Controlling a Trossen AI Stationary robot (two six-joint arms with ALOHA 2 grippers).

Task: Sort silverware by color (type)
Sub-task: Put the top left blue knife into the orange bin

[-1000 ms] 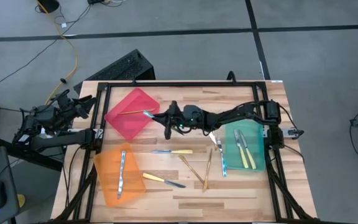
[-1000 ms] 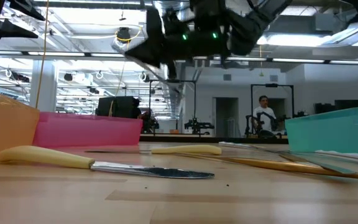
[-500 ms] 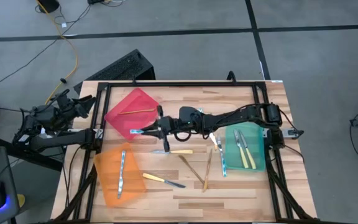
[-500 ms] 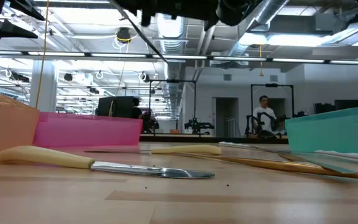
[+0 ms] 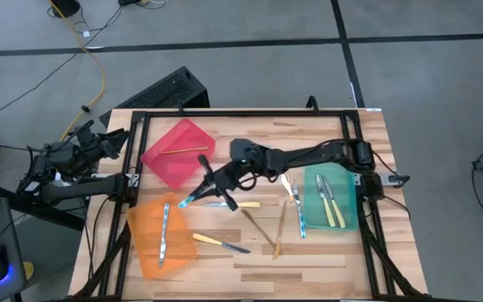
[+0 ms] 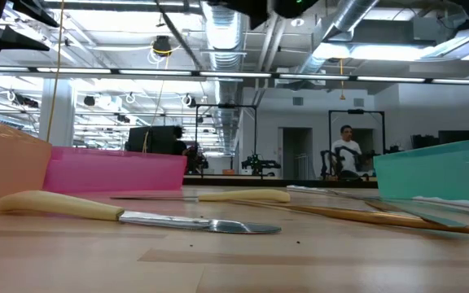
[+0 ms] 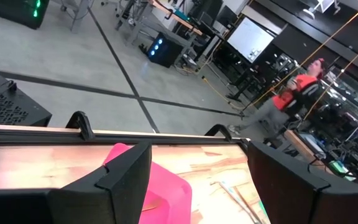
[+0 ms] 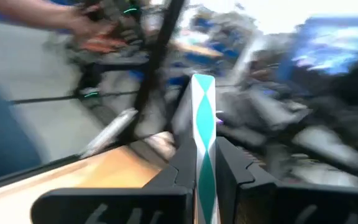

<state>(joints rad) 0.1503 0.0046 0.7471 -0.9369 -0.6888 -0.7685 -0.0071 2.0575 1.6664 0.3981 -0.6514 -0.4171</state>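
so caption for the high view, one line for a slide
Right gripper carries a silvery-blue piece toward the orange bin.

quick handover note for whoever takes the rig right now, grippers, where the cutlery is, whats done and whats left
Right gripper: shut on a silvery-blue piece, held in the air between the red bin and orange bin.
Left gripper: open, parked off the table's left edge.
Done: a gold piece in the red bin, a silvery-blue one in the orange bin, two yellow-handled pieces in the green bin.
Left: the loose pieces lying mid-table, plus placing the held one.
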